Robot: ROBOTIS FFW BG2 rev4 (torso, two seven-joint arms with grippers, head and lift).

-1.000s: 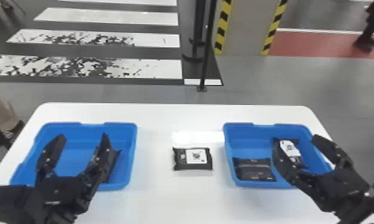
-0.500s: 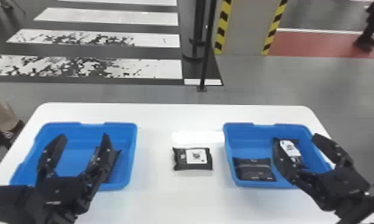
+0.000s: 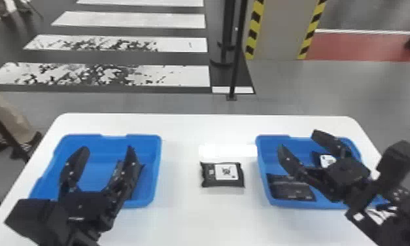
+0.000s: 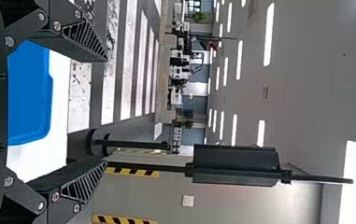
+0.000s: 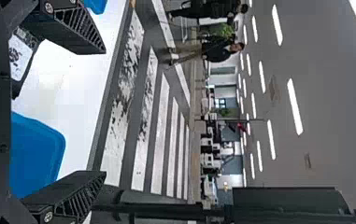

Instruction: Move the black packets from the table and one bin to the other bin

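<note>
One black packet (image 3: 222, 175) lay flat on the worktop (image 3: 207, 219), between the left bin (image 3: 158, 163) and the right bin (image 3: 262, 166). The left tool (image 3: 106, 150) and the right tool (image 3: 298, 141) were spread; a good grip probably needed one lowered over the packet's middle, then closed softly.

Pkt (image 3: 138, 176) in L bin (image 3: 158, 157) partly hidden, prob. by L tool (image 3: 107, 149).

From the black packet (image 3: 223, 180) on the white table (image 3: 184, 225), a blue bin (image 3: 145, 140) lies at nine o'clock behind the open left hand (image 3: 106, 149); the second bin (image 3: 263, 153), at three behind the open right hand (image 3: 298, 139), holds two packets (image 3: 290, 189).
</note>
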